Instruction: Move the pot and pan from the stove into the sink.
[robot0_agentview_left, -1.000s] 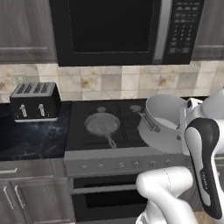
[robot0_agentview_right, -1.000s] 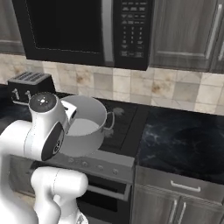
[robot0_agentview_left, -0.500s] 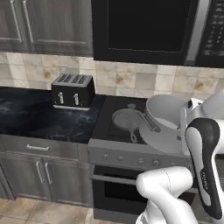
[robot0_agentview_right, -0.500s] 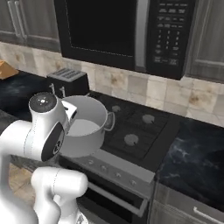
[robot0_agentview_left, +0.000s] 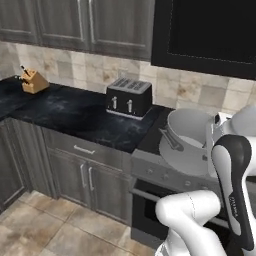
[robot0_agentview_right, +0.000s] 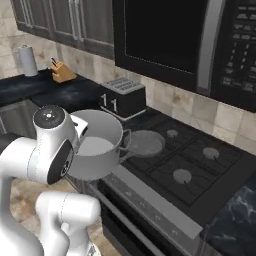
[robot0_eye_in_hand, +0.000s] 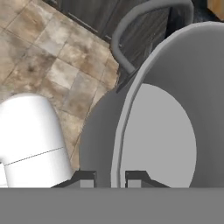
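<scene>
Currently gripped: pot (robot0_agentview_left: 187, 140), tall plain silver-grey metal cylinder with smooth matte walls, pale flat bottom and thin rim. Carried tilted in the air, over the front edge of the stove (robot0_agentview_right: 192, 175) and the tiled floor (robot0_eye_in_hand: 52, 65). Curved loop handle (robot0_agentview_left: 171, 140) on the left side in the left base view. Gripper (robot0_eye_in_hand: 110, 177) clamped on the pot's rim, one dark fingertip outside the wall, one inside. From the left along the speckled black counter (robot0_agentview_left: 75, 112): wooden knife block (robot0_agentview_left: 32, 81), boxy black slotted toaster (robot0_agentview_left: 128, 96). Right of the pot on the black cooktop: pan (robot0_agentview_right: 145, 143), shallow round grey, resting on the dark grates. Glossy black microwave (robot0_agentview_right: 200, 45) above the stove.
</scene>
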